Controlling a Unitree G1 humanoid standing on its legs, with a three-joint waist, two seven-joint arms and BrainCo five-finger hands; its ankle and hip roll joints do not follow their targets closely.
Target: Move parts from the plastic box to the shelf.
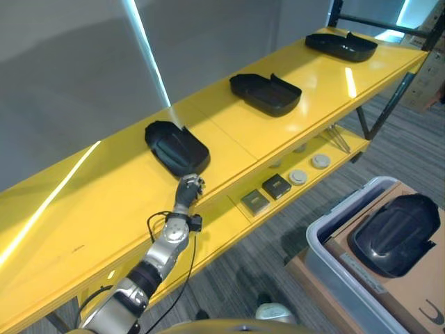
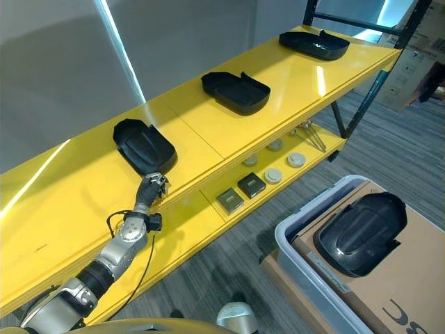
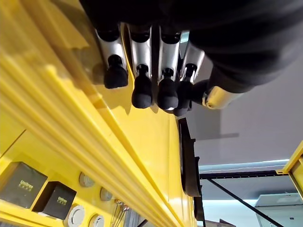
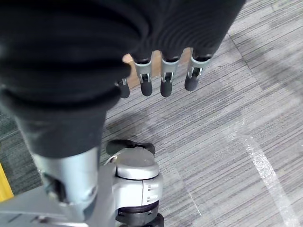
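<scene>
Black part [image 1: 176,147] lies on shelf [image 1: 97,202] just beyond left hand [image 1: 189,188].

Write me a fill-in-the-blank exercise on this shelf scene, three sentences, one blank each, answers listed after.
1. The number of black parts lying on the yellow shelf's top board is ____.
2. The left robot hand hovers at the shelf's front edge, just in front of the nearest black part, holding ____.
3. One more black part lies on brown cardboard inside the ____ plastic box on the floor.

Missing words: three; nothing; grey
</scene>
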